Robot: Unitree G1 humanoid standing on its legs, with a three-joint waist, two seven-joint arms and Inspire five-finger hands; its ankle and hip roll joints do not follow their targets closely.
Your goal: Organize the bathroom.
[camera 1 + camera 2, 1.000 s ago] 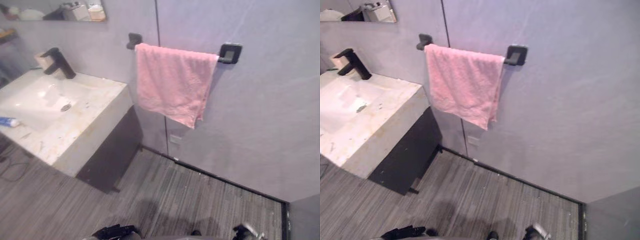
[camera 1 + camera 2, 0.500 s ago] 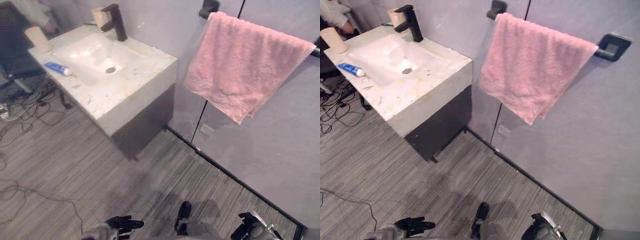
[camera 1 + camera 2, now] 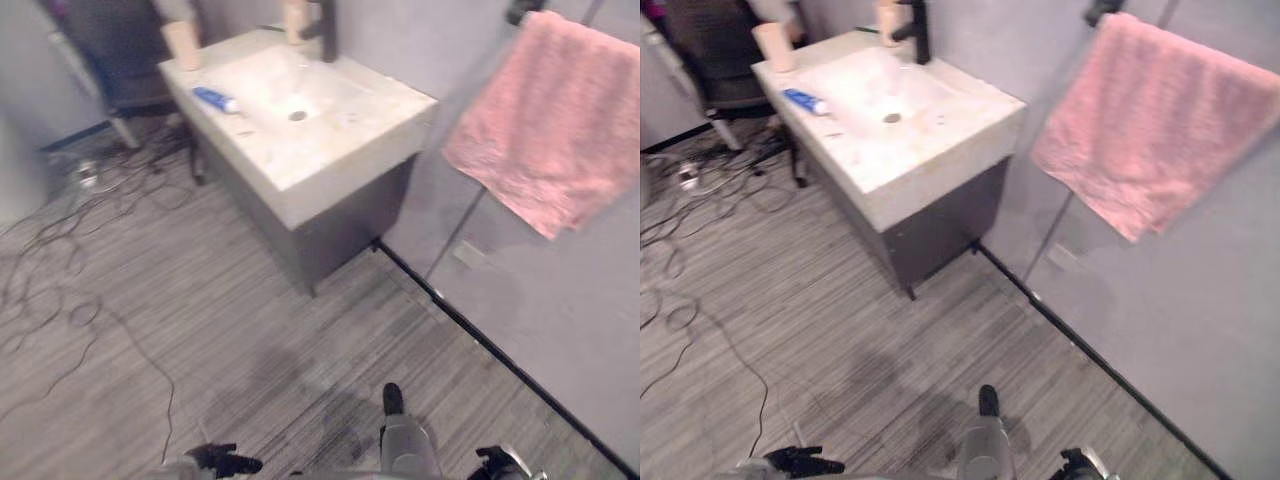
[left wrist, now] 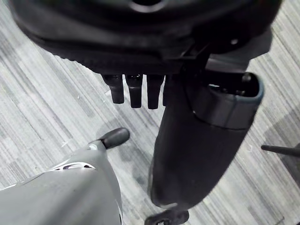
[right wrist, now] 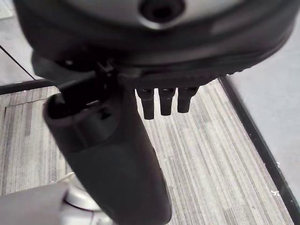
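On sink (image 3: 330,150) blue tube (image 3: 215,99); pink towel (image 3: 545,120) hanging; both robot hands (image 4: 136,91) (image 5: 161,101) relaxed, empty.

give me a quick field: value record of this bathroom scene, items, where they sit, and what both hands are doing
sink unit: pale countertop basin on a dark cabinet, against the wall
faucet: black faucet at the back of the basin
tube: blue and white tube lying on the counter beside the basin
cup: beige cup standing at the counter's far corner
towel: pink towel draped over a wall bar, hanging unevenly
left hand: left hand low over the floor, fingers straight, holding nothing
right hand: right hand low over the floor, fingers straight, holding nothing
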